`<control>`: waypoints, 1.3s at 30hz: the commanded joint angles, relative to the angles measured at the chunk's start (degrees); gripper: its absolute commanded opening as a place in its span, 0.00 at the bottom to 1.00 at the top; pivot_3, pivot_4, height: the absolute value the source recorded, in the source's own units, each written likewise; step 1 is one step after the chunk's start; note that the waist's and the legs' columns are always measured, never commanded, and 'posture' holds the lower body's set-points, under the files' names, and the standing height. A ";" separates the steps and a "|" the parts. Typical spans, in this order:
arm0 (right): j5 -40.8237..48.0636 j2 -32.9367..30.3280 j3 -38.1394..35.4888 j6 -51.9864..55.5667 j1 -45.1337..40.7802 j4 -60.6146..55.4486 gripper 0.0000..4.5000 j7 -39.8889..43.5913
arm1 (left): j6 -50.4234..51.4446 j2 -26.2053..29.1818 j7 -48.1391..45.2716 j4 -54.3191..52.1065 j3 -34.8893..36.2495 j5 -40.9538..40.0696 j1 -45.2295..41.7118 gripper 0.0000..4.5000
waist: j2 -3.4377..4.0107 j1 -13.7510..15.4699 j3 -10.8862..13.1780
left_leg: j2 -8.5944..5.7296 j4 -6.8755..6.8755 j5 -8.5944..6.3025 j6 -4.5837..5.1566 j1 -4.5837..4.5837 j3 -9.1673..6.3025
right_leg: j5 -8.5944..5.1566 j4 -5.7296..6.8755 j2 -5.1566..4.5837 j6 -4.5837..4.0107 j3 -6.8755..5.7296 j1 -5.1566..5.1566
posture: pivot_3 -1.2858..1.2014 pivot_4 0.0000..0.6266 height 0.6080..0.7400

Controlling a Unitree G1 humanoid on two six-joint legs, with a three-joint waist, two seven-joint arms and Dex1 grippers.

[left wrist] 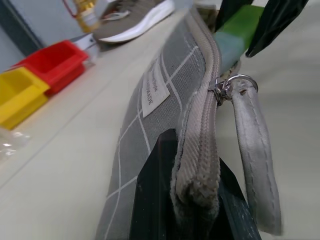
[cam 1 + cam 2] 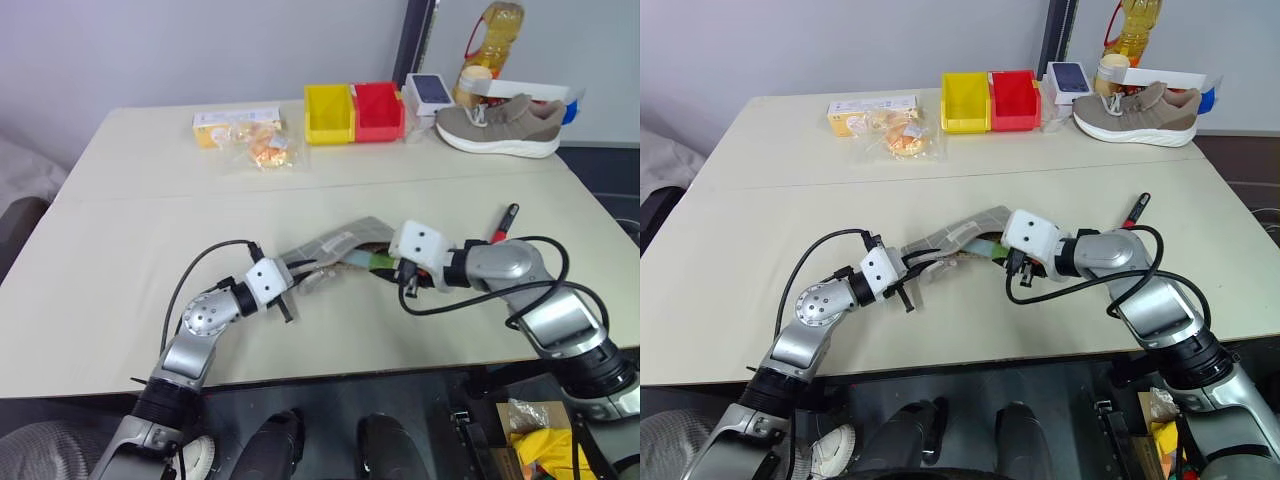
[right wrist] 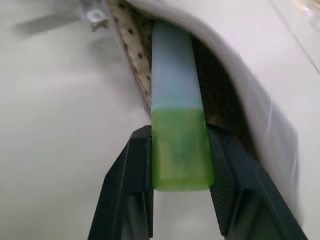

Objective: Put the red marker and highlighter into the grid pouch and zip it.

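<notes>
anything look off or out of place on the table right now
One thing: the red marker lies alone on the table beyond the right arm, outside the grid pouch. The pouch is lifted and bent, pinched at one end by the left gripper, while the right gripper pushes the highlighter into its open mouth.

Both arms reach in toward each other low over the table. The left gripper point(image 1: 187, 200) points about level, its fingers pinched tight on the grid pouch point(image 1: 165, 95). The right gripper point(image 3: 180, 155) tilts downward (toward the left one), clamping the highlighter point(image 3: 179, 145).
</notes>
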 commanded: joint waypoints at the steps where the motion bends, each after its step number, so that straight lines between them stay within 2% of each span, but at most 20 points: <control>1: -0.39 0.69 0.23 -0.92 -2.18 -3.25 0.20 1.04 | -1.42 0.15 -2.02 -2.80 -1.20 -1.11 -0.83 0.00 | 0.00 0.01 0.00 | 0.00 0.00 0.00 0.00 0.00 0.00 | 0.00 0.00 0.00 0.00 0.00 0.00 | 0.52 0.24 1.00; 2: -0.32 0.66 0.17 -0.50 -2.23 -3.35 0.20 1.40 | -1.42 0.15 -2.07 -2.70 -1.06 -1.09 -0.92 0.00 | 0.00 0.02 0.00 | 0.00 0.00 0.00 0.00 0.00 0.00 | 0.00 0.00 0.00 0.00 0.00 0.00 | 0.52 0.24 1.00; 6: -0.28 -0.32 -1.76 0.36 -1.39 -3.89 0.64 1.45 | -1.02 -0.13 -0.77 -2.19 -0.11 -0.55 -1.16 0.00 | 0.00 0.05 0.00 | 0.00 0.00 0.00 0.00 -0.01 -0.01 | 0.00 0.00 -0.01 0.00 0.00 0.00 | 0.52 0.24 1.00; 9: 1.19 -0.08 -6.24 1.16 -0.24 -4.47 0.98 -0.37 | -0.37 -0.28 1.30 -1.58 0.56 0.40 -0.95 0.00 | -0.01 0.14 0.00 | -0.01 0.01 0.00 0.00 -0.01 -0.01 | 0.00 -0.01 -0.01 0.00 0.00 0.01 | 0.52 0.24 1.00; 15: 7.92 1.15 -20.03 5.93 5.42 -4.31 0.98 -4.09 | 1.76 -2.41 9.46 1.39 2.80 2.16 -1.50 0.00 | -0.01 0.57 0.00 | -0.01 0.01 0.00 0.00 -0.01 -0.01 | 0.00 -0.01 -0.01 0.00 0.00 0.01 | 0.52 0.24 1.00; 18: 9.51 3.52 -27.55 9.11 7.81 0.24 0.98 -9.47 | 4.27 -4.59 14.98 3.79 3.84 3.66 -2.72 0.00 | -0.02 1.14 0.00 | 0.00 0.05 0.00 0.00 -0.01 -0.01 | 0.01 0.00 0.00 0.01 0.00 0.03 | 0.52 0.24 1.00; 21: 9.90 6.73 -33.44 13.90 6.68 7.84 0.99 -16.84 | 7.41 -6.48 18.26 5.48 3.16 5.13 -3.98 0.00 | -0.03 1.28 0.00 | -0.01 0.11 0.00 0.01 0.00 0.02 | 0.05 0.01 0.02 0.06 0.01 0.06 | 0.52 0.24 1.00; 29: 3.08 11.45 -37.14 11.63 0.71 26.02 0.99 -36.99 | 9.56 -8.80 20.61 4.89 1.71 6.42 -4.97 0.00 | 0.01 1.18 -0.02 | -0.01 0.10 0.02 0.00 0.02 0.09 | 0.06 0.08 0.06 0.05 0.06 0.03 | 0.52 0.24 1.00; 37: 3.57 13.24 -38.60 4.77 -6.90 45.32 0.99 -43.63 | 9.90 -8.69 20.98 3.70 1.91 6.29 -4.62 0.00 | 0.03 1.07 -0.03 | -0.04 0.10 0.03 0.01 0.03 0.15 | 0.07 0.08 0.07 0.05 0.06 0.04 | 0.52 0.24 1.00; 39: 4.16 13.36 -38.84 3.10 -8.26 48.06 0.87 -43.77 | 9.90 -8.58 21.07 3.39 1.94 6.33 -4.48 0.00 | 0.03 0.99 -0.03 | -0.04 0.11 0.03 0.01 0.04 0.15 | 0.07 0.09 0.08 0.06 0.06 0.06 | 0.52 0.24 1.00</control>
